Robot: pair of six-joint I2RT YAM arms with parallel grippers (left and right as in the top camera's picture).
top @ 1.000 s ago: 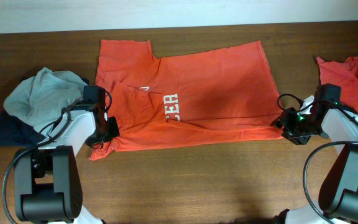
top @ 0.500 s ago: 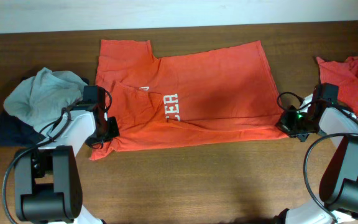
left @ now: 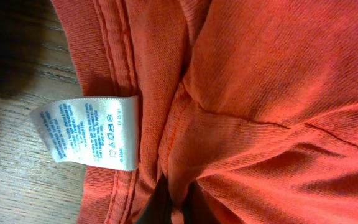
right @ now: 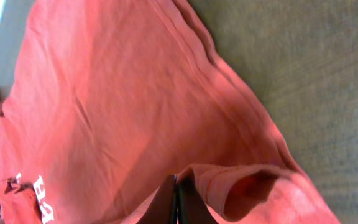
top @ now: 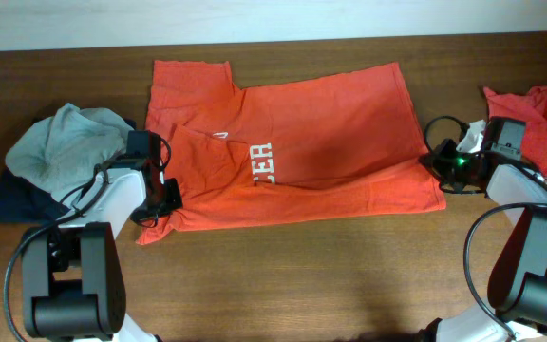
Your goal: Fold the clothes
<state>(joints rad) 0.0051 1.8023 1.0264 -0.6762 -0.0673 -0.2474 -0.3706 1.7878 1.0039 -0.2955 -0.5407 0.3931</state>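
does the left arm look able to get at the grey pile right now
Likely not yet: the left gripper is shut on the orange shirt. The grey pile lies right beside it, nothing between, so after release, probably.

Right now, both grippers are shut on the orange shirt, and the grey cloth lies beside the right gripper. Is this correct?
One detail is wrong. The grey cloth lies beside the left gripper, not the right gripper; the overhead view shows this. The rest holds: both grippers are shut on the orange shirt.
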